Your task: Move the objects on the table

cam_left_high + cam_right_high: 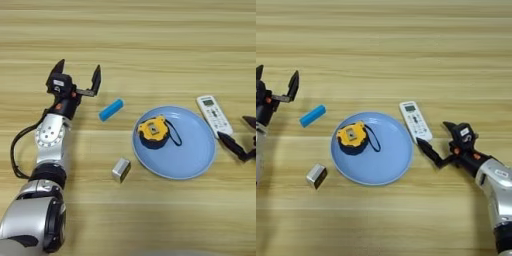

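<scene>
- The setting reads as a robot test bench in a lab or workshop rather than a home, though no walls or room show.
- A light-brown wood-grain desk [150, 30] fills both views, bare apart from a few small props.
- The props are an odd mix: a blue plate [391, 165] holding a yellow tape measure [351, 137], a small metal block [316, 175], a blue bar [110, 109] and a white remote control [415, 120].
- Two silver robot arms with black end effectors, left [77, 75] and right [437, 141], reach over the desk.
</scene>
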You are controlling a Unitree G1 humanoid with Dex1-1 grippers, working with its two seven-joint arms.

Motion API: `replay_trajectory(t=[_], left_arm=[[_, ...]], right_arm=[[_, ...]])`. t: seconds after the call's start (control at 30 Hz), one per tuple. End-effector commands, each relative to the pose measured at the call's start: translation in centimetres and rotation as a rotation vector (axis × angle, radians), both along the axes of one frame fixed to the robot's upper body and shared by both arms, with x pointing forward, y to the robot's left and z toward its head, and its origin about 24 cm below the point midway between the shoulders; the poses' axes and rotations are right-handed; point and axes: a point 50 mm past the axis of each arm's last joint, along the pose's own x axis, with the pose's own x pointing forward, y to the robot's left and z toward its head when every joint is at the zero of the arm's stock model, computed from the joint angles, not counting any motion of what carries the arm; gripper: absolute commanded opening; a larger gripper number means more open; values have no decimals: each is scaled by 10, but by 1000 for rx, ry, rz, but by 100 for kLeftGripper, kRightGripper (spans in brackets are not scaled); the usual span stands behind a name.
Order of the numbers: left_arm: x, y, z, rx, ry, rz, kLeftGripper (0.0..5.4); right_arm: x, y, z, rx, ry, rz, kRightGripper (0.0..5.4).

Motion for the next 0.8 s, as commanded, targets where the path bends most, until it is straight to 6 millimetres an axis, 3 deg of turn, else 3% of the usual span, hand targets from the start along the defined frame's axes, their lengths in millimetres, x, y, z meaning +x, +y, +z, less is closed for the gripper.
replay_trajectory(t=[0.03,0.8], left_arm=[[3,1,4,-9,-8,-4,535],[4,1,3,-18,-4,-10,535]], right_arm=[[0,-1,-3,-26,16,11,540],[4,10,-5,-32,14,43,540]])
